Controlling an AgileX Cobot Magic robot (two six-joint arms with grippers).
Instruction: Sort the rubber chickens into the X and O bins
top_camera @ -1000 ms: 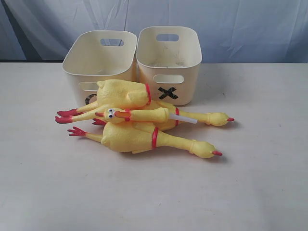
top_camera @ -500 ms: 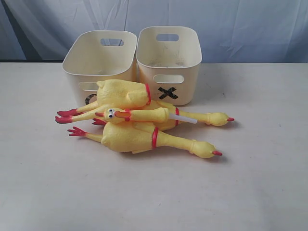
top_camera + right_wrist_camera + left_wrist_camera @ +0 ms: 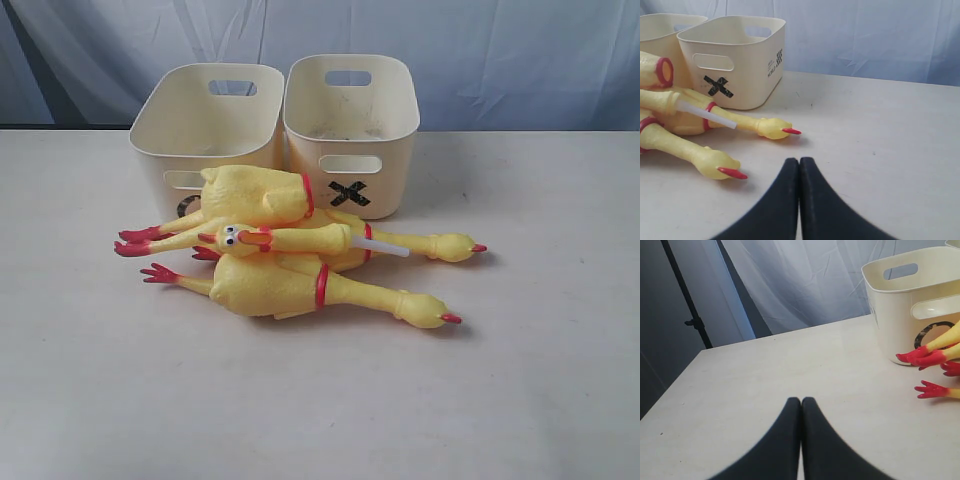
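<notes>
**Black Hands Shut, Yellow Heap Not Yet Sorted**

Black fingertips were pressed together on the left hand (image 3: pixel 801 401), and nothing was held between them. It was poised low over the bare counter (image 3: pixel 765 370), well apart from the nearest red feet (image 3: pixel 932 389). The right hand (image 3: pixel 799 161) was likewise closed on nothing. It was placed near two red-tipped beaks, and neither was touched.

Farther out, three rubber chickens (image 3: pixel 300 250), one of them in two parts, were heaped together on the counter, just in front of the two bins. The front chicken (image 3: pixel 280 288) was laid lengthwise with its beak toward the right arm's side. A loose chicken (image 3: pixel 300 239) head and neck was laid across the top of the heap, its face turned the other way. A third large body (image 3: pixel 255 195) was leaned against the O bin (image 3: pixel 160 140), so that most of the mark was hidden. The other chicken was largely buried, with only its neck and head (image 3: pixel 452 246) left clear. The X bin (image 3: pixel 395 165) was set just beside the O bin, and no chicken could be seen in either.

The task was judged to be at its very start, with the first pick not yet begun. For the next move, one hand would have to be opened, lowered onto a chicken and closed. The loose head and neck on top was judged the likeliest first pick, since nothing lay over it. Which bin was meant for which chicken could not be told from the scene.
</notes>
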